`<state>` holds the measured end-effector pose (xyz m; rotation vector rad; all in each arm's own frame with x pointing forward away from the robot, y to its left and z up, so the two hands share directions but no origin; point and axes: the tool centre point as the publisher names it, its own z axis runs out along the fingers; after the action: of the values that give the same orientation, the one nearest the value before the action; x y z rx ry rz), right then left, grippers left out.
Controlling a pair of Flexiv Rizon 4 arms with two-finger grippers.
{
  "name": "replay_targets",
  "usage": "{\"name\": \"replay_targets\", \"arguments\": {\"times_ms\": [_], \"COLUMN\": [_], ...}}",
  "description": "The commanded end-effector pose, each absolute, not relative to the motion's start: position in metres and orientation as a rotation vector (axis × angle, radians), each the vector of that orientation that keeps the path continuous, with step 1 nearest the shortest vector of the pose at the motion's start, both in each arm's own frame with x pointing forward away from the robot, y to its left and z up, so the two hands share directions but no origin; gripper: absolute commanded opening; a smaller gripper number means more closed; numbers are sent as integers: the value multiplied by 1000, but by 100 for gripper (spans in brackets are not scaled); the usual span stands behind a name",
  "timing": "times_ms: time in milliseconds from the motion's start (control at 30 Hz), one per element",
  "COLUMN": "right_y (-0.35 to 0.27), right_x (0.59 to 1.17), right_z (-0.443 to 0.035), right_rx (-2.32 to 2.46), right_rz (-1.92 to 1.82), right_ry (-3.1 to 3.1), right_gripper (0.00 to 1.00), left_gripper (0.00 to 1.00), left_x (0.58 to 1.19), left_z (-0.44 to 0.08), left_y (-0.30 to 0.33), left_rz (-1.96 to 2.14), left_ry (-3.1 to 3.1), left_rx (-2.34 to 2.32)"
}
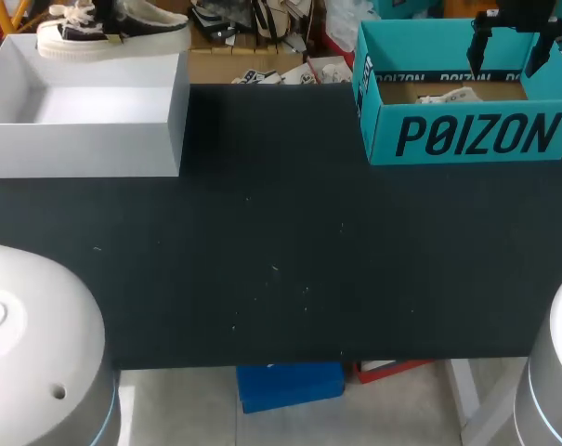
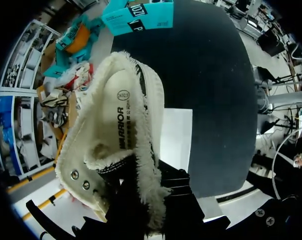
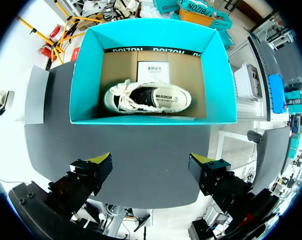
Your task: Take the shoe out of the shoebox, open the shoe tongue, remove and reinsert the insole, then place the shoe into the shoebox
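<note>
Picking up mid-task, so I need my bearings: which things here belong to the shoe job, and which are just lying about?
Job: teal shoebox; boxed shoe; lifted shoe; white box.
Apparently lying about: paper card inside the shoebox.

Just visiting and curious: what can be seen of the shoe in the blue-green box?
The shoe is a cream sneaker with white laces, dark around the opening, with a fleecy edge. It rests opening-up on the cardboard floor of the box, next to a white card. The open tool hangs above, not touching it.
</note>
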<state>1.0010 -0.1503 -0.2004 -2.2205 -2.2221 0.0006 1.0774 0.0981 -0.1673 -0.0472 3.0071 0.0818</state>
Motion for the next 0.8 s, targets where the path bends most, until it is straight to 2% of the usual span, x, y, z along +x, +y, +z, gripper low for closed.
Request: {"name": "replay_targets", "arguments": {"times_ms": [33,200,800], "right_y": [-150,-150,-150], "right_x": [1001,1001,1001], "right_z": [-200,-200,-200], "right_rx": [-2221,-2221,-2221], "right_rz": [1,1,1], "right_ry": [-2221,-2221,-2221], "right_gripper": [100,100,100], "left_gripper": [0,0,0], "left_x": [1013,979,896], "left_z": [-133,-137,-205], "left_y": [66,35,-34], "left_rz": [140,104,88], "left_ry": [2876,2871,2923], "left_rx": [-43,-42,-35]}}
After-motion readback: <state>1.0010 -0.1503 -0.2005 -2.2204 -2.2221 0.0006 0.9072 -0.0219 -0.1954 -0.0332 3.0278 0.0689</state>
